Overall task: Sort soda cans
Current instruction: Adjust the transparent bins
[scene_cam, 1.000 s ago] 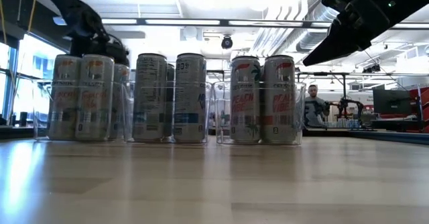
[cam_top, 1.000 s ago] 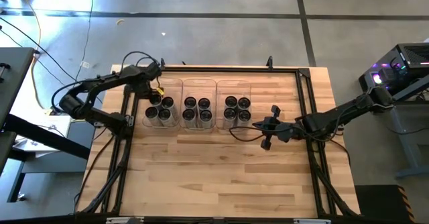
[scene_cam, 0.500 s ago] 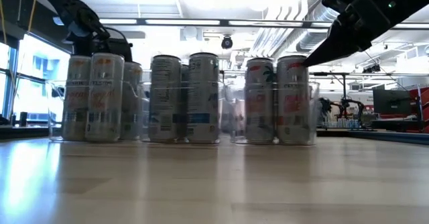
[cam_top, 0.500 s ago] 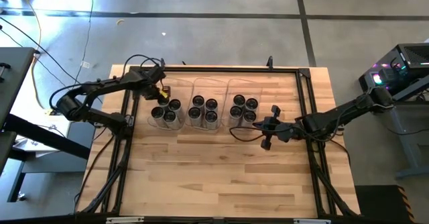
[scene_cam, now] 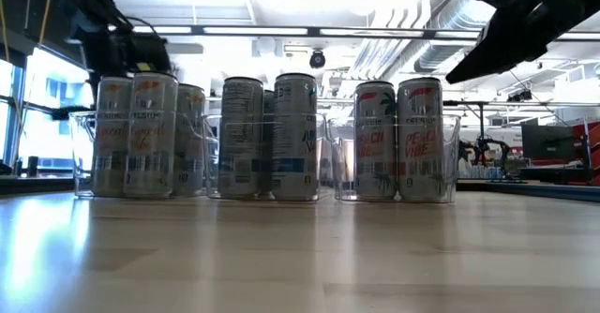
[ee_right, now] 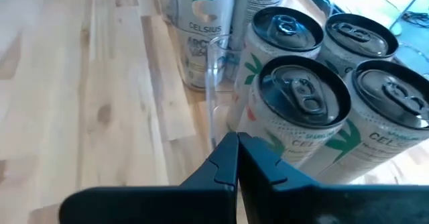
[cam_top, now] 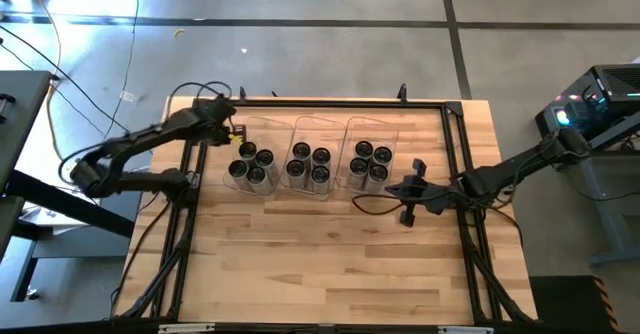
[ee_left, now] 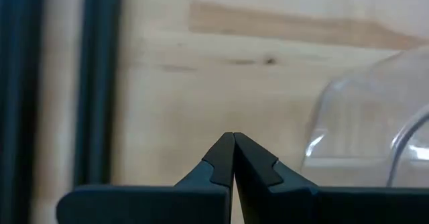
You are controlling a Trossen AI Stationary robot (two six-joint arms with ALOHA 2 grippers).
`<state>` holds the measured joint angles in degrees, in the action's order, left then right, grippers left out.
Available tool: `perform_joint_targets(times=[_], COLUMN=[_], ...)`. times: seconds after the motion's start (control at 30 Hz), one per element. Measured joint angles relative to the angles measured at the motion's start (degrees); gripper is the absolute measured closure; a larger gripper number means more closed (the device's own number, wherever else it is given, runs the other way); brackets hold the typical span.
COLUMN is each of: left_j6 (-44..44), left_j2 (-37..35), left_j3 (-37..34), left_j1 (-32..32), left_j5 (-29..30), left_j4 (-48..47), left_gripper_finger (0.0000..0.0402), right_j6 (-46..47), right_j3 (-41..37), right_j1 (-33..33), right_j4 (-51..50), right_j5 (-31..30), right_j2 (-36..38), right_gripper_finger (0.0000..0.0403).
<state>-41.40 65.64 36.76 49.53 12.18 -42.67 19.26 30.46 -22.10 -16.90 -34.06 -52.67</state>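
Three clear bins stand in a row across the table's far half: left (cam_top: 250, 146), middle (cam_top: 308, 139) and right (cam_top: 368, 137). Each holds several upright soda cans (cam_top: 250, 164) (scene_cam: 378, 140) with dark tops and printed sides. My left gripper (cam_top: 232, 126) (ee_left: 233, 135) is shut and hangs over bare wood by the left bin's far left corner (ee_left: 355, 127). My right gripper (cam_top: 393, 186) (ee_right: 236, 137) is shut, slanting down toward the right bin's near right corner (ee_right: 213, 83). It is close to the bin's wall, and I see no touch.
A black frame rail (cam_top: 330, 102) runs along the table's far side, with rails at the left (cam_top: 190, 189) and right (cam_top: 462, 174). Bare wood (cam_top: 320, 264) fills the near half. Cables trail from both arms.
The three bins with their cans have slid along the table toward its right edge, still upright and in a row. My left gripper has drawn back toward the far left corner and risen, tipping steeper. My right gripper has backed off toward the right edge.
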Motion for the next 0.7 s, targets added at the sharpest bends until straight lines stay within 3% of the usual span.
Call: perform_joint_targets(times=[0.2, 0.4, 0.7], left_j6=[1.2, -5.9, -12.5], left_j2=[-10.3, -16.0, -17.6], left_j3=[0.0, 0.0, -5.5], left_j1=[-1.4, -9.0, -19.5], left_j5=[-0.2, 4.4, -0.3], left_j4=[-10.1, -24.8, -20.7], left_gripper_finger=[0.0401, 0.0401, 0.0401], right_j6=[1.3, 1.7, 1.4], right_j3=[0.0, 0.0, 0.0], right_j1=[-2.4, -3.6, -3.6], right_j4=[-0.7, -0.6, -0.6], right_j5=[0.0, 0.0, 0.0], right_j2=[0.3, 0.3, 0.3], right_gripper_finger=[0.0403, 0.0403, 0.0403])
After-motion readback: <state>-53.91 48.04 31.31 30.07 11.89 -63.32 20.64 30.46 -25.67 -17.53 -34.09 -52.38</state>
